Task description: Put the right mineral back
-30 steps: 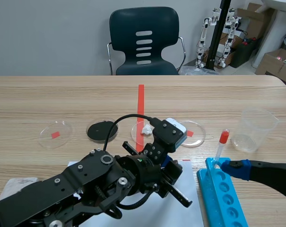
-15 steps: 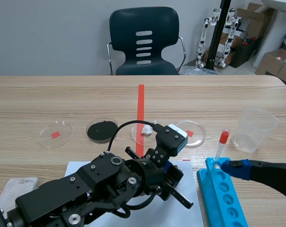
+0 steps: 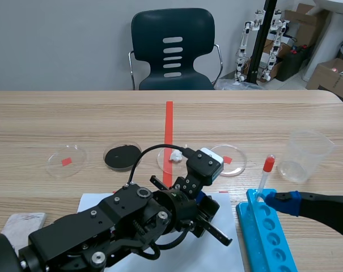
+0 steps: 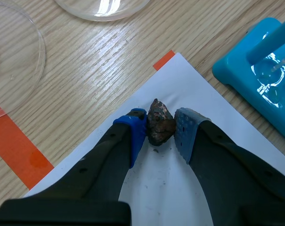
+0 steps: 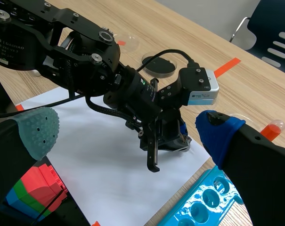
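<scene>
Currently at the put-down stage: left gripper [image 4: 161, 129] is clenched on the mineral [image 4: 159, 121], a small dark brown, rough lump pinched between both blue pads, low over the white paper sheet [image 4: 166, 193] near its far corner. Can't tell whether the lump is lifted clear or resting on the sheet; a few dark crumbs lie on the paper just under it. Right gripper [image 5: 128, 134] is released, fingers spread wide, parked at the far end of the blue tube rack [image 3: 267, 241], about 3 o'clock of the left gripper. Four petri dishes sit in a row across the bench [image 3: 75, 119]. From the left gripper, the right-hand dish [image 3: 234, 160] lies near, at about 1 o'clock, and holds no sample that I can see, only an orange mark. The dish with a white lump [image 3: 171, 156] is at 12 o'clock, the black-powder dish [image 3: 123, 156] at 10 and the last dish [image 3: 66, 160] beyond that. Judgement: the white paper sheet is the likely home. Next move calls for opening the left gripper to leave the lump on the paper. Then back away from the lump, keeping clear of the red-capped tube [image 3: 266, 171] standing at 2 o'clock.
</scene>
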